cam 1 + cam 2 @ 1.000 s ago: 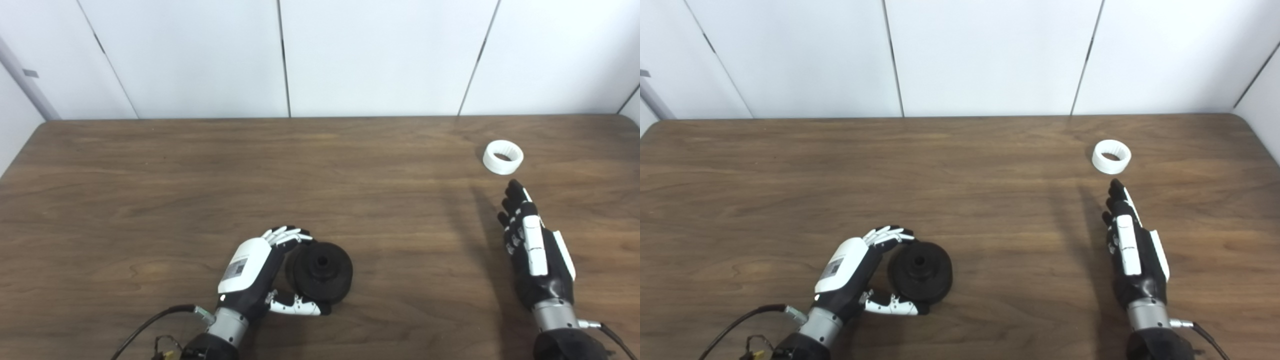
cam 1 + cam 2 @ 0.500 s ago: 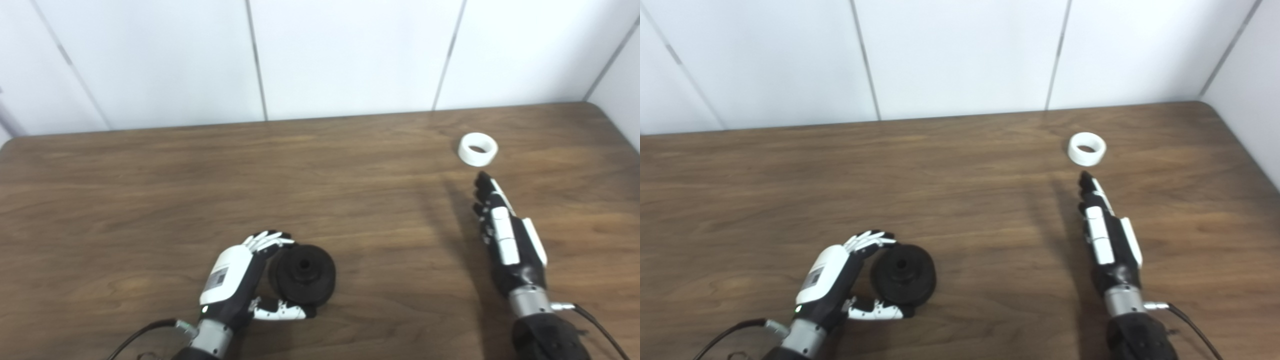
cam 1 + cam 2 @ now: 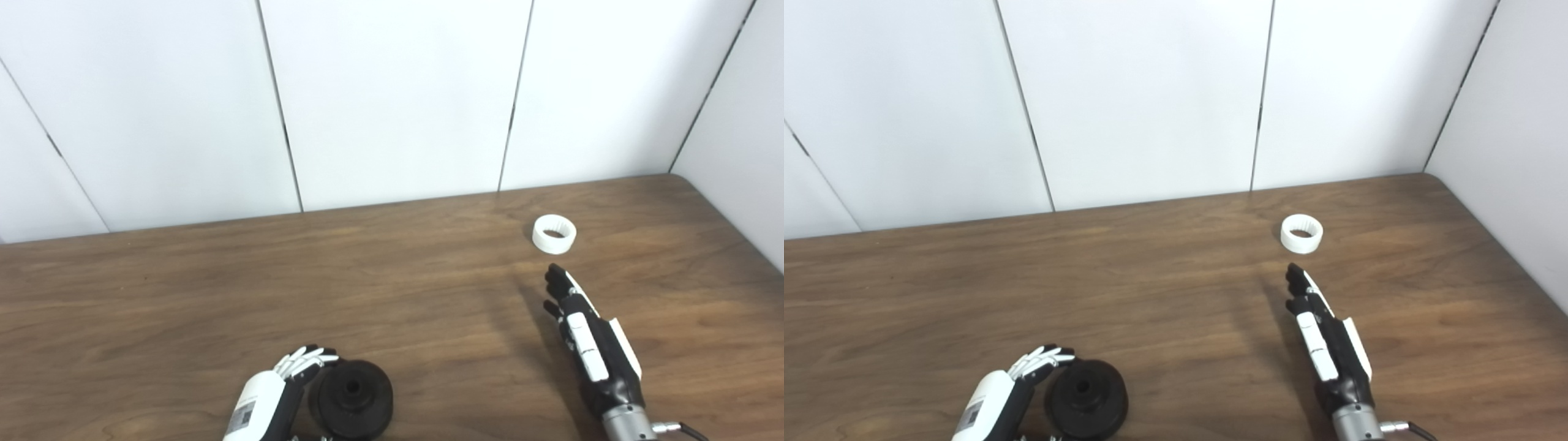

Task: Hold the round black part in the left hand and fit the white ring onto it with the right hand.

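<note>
With the left hand (image 3: pixel 263 404) cupped around the round black part (image 3: pixel 352 399) on the table (image 3: pixel 153 306), the empty right hand (image 3: pixel 588 349), fingers straight and together, should spread before reaching the nearby white ring (image 3: pixel 554 233).

You are looking at a round black grooved part (image 3: pixel 351 399) with a centre hole sitting near the table's front edge, while a short white plastic ring (image 3: pixel 554 234) is lying flat, well apart.
</note>
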### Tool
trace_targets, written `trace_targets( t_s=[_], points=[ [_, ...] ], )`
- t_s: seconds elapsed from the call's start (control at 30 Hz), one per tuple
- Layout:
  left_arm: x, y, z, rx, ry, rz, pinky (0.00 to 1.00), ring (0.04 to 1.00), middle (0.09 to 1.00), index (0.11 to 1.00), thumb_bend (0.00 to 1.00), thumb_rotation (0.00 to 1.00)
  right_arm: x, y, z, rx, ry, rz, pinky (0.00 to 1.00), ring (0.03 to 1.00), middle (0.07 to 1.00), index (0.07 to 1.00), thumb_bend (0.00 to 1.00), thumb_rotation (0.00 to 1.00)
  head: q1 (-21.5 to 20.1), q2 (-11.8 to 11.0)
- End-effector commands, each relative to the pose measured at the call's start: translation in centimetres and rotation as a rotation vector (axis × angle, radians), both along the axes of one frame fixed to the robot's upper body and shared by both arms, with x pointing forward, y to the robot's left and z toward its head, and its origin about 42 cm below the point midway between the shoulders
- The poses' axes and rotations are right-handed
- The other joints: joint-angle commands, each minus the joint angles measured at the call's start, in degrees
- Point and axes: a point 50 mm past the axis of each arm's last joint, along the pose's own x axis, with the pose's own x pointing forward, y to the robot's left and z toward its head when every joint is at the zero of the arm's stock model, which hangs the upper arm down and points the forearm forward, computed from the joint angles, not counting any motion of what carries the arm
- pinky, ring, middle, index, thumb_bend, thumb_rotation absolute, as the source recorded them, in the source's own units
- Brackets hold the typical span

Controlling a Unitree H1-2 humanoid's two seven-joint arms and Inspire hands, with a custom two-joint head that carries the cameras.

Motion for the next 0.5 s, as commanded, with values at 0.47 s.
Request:
trace_targets(
  t_s=[0.47],
  points=[
    [-1.7, 0.39, -3.19, 0.045, 0.177, -0.01, 0.91, 0.917, 0.842, 0.489, 0.52, 0.07, -0.51, 1.25, 0.06, 0.039, -0.039, -0.02, 0.96, 0.969, 0.954, 0.93, 0.54, 0.86, -0.4, 1.2]
  ],
)
